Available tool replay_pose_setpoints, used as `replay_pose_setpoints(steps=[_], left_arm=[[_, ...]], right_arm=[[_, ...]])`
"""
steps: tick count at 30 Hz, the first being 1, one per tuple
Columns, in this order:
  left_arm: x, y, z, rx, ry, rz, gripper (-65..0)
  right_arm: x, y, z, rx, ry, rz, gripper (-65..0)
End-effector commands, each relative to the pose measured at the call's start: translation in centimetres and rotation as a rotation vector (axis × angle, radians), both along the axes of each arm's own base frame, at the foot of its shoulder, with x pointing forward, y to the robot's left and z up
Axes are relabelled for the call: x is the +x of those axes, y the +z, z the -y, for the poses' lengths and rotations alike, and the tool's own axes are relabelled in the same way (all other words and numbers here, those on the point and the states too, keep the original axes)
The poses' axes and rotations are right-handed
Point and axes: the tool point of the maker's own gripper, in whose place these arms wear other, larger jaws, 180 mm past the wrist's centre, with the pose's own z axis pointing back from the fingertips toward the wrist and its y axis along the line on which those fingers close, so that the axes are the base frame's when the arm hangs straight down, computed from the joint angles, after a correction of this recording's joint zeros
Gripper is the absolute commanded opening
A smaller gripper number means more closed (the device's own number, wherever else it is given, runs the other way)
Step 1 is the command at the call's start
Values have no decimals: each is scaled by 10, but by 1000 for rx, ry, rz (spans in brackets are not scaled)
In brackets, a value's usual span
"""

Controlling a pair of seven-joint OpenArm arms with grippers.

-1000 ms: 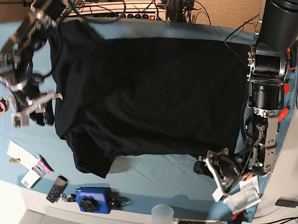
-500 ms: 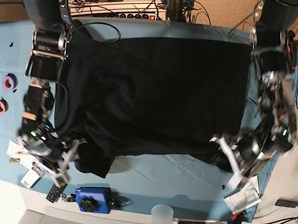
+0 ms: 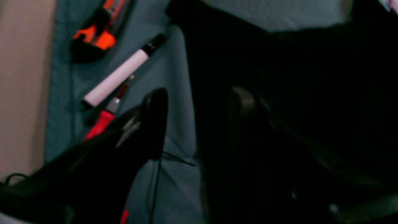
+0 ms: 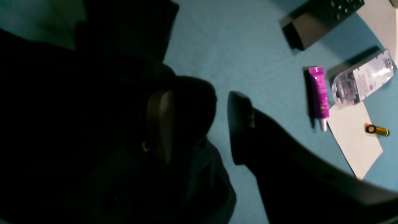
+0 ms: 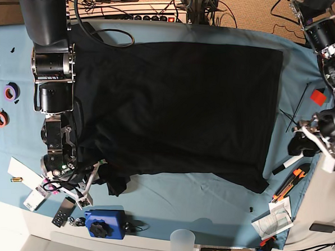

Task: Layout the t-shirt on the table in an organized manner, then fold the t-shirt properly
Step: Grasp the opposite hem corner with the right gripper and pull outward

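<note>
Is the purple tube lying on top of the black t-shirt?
No, the purple tube lies on the bare blue table, apart from the t-shirt.

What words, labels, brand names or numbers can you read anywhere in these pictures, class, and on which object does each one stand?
None can be read.
Purple tube: print too blurred.
Clear packet: marks too blurred.
White marker: a small mark on its black cap, unreadable.
Black remote: buttons too small.
T-shirt: only plain black cloth shows.

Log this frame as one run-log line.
shirt: spread, unfolded | left gripper: open, off shirt | right gripper: open, straddling shirt corner | table
</note>
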Motion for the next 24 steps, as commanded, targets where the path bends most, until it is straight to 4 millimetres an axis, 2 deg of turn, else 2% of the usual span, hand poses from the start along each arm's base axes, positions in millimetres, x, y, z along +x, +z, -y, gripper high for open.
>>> replay_pose_setpoints(steps=[1, 3, 7, 11, 16, 21, 24], left_arm=[[6, 21, -5, 0, 4, 71, -343], [5, 24, -10, -9, 19, 82, -344], [4, 23, -11, -8, 20, 73, -344], [1, 19, -9, -16, 13, 65, -344], [-2, 18, -5, -13, -17, 72, -343], [-2, 21, -1, -32, -31, 86, -344], [-2, 23, 2, -31, -51, 99, -343]], right_arm=[[16, 28, 2, 6, 1, 75, -370], [18, 30, 4, 9, -7, 91, -402], [22, 36, 21, -42, -91, 129, -650], [22, 48, 55, -163, -222, 184, -650], [14, 69, 111, -234, -401, 258, -650], [-3, 85, 164, -114, -613, 313, -650], [-13, 87, 184, -8, -698, 331, -650]])
